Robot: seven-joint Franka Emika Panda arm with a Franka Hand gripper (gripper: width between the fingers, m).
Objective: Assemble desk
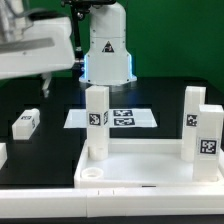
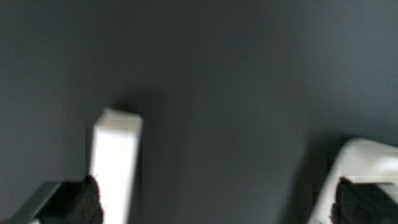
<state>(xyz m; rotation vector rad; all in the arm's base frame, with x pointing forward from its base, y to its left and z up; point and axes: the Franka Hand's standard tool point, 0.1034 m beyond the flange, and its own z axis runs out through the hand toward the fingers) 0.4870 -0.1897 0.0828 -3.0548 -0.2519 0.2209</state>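
Three upright legs (image 1: 97, 120) seated in corner sockets of the desk panel (image 1: 150, 178), at the near edge of the black work desk (image 1: 50, 145). Fourth leg (image 1: 26, 122) lying loose toward the exterior view's left, well apart from the panel. Gripper (image 2: 240, 135) spread wide, holding nothing, over bare dark surface. Likely step: fetching that loose leg. Descend square over its middle, flank the narrow sides with both fingers, then close. Lift well clear before carrying it to the empty socket (image 1: 90, 172); keep wide of the standing legs.

White rounded robot arm (image 1: 30, 50) and base (image 1: 107, 55) bearing a black triangle mark.
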